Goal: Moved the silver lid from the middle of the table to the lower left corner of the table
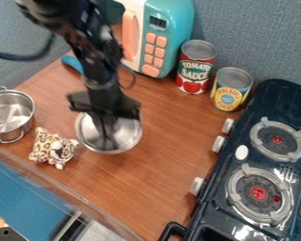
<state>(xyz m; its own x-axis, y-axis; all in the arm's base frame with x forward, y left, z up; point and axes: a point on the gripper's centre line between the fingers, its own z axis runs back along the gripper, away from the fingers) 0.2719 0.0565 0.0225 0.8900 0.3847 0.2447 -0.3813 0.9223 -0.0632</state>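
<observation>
The gripper (107, 137) hangs down over the silver lid (128, 133), left of the middle of the wooden table (159, 174). It covers the centre of the lid, so any knob there is hidden. The lid looks round and shiny, and its rim shows on both sides of the gripper and below it. Whether the gripper holds the lid cannot be told.
Just left of the lid lies a spotted plush toy (53, 148), with a silver pot (10, 115) beyond it. A toy microwave (154, 37) and two cans (195, 66) stand at the back. A dark stove (241, 155) occupies the right side.
</observation>
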